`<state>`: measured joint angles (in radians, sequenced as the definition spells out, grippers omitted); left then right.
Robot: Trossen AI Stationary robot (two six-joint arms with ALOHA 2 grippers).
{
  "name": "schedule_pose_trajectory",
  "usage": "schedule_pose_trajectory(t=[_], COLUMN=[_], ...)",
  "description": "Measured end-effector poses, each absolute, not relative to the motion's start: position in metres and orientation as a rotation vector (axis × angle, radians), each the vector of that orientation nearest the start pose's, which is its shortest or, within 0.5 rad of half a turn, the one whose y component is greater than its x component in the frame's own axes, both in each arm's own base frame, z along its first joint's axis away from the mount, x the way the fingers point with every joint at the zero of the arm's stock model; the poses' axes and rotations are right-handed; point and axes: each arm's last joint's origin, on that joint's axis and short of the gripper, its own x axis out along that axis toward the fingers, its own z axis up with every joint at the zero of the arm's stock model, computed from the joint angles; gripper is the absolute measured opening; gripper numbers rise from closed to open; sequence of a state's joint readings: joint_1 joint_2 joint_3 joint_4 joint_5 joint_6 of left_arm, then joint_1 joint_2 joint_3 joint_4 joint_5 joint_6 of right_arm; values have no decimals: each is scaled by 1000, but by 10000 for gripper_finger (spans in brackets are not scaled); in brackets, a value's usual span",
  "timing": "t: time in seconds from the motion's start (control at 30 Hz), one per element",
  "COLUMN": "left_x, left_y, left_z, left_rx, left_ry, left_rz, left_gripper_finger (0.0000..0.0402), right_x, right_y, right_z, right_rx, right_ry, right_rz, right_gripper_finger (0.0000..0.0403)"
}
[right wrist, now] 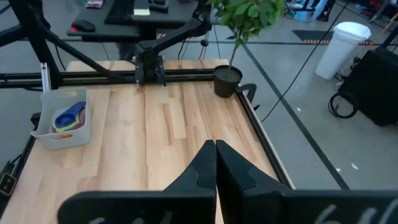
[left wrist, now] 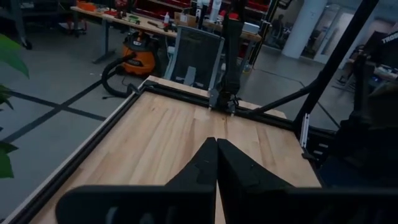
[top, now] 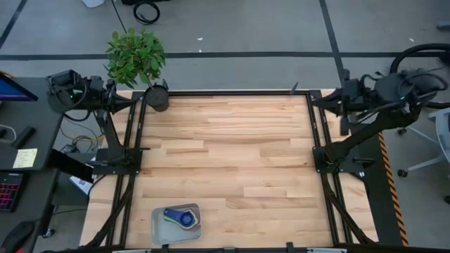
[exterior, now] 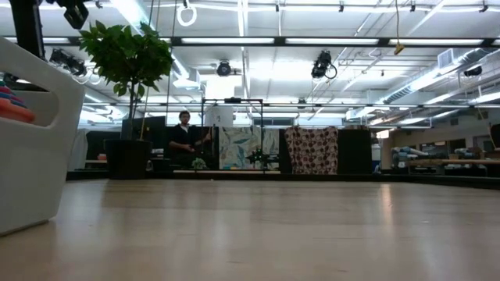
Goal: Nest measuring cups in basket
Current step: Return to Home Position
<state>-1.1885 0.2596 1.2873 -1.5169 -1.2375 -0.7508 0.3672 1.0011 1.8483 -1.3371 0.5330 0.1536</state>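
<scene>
Inside basket [top: 155, 226]: measuring cups [top: 183, 218], far from left gripper [left wrist: 216, 142], right gripper [right wrist: 215, 143].

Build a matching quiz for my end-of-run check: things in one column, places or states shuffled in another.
Things: 1 measuring cups; 2 basket; 3 plant pot; 4 left tool.
Places or states: A table corner, top left in the high view; B shut, holding nothing; C nested inside the basket; D bottom table edge in the high view, left of middle.
Pairs: 1-C; 2-D; 3-A; 4-B.
</scene>
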Motion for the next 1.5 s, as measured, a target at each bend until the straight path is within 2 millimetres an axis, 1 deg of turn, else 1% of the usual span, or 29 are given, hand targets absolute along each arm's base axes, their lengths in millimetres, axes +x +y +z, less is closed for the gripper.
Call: schedule_pose_trajectory(t=[0.2,0.33,0.4,0.5,0.63,0.77,0.9,1.03,1.27,1.5], left_x=[-9,-5,-2,2,7,12,18,24,33,40], left_y=[96,86,79,69,57,43,29,15,-9,-26], left_z=[374,366,360,351,341,335,329,323,318,302], left_rx=[-286,-249,-238,-236,-251,-276,-289,-309,-323,-291], left_ry=[139,155,165,178,174,160,145,131,100,81], left_rz=[107,113,119,130,156,154,148,135,75,63], left_gripper_finger=[6,6,6,5,4,3,2,2,1,1], right_x=[102,116,119,120,115,109,108,110,119,128], right_y=[23,30,32,32,31,29,28,29,33,37], right_z=[475,454,444,428,406,387,371,357,339,318], right_rx=[-62,-73,-70,-47,-11,16,25,35,48,36], right_ry=[431,415,393,345,251,178,136,109,60,17], right_rz=[-191,-159,-131,-112,-103,-92,-89,-87,-50,-30], right_gripper_finger=[1,1,1,1,1,1,1,1,1,1])
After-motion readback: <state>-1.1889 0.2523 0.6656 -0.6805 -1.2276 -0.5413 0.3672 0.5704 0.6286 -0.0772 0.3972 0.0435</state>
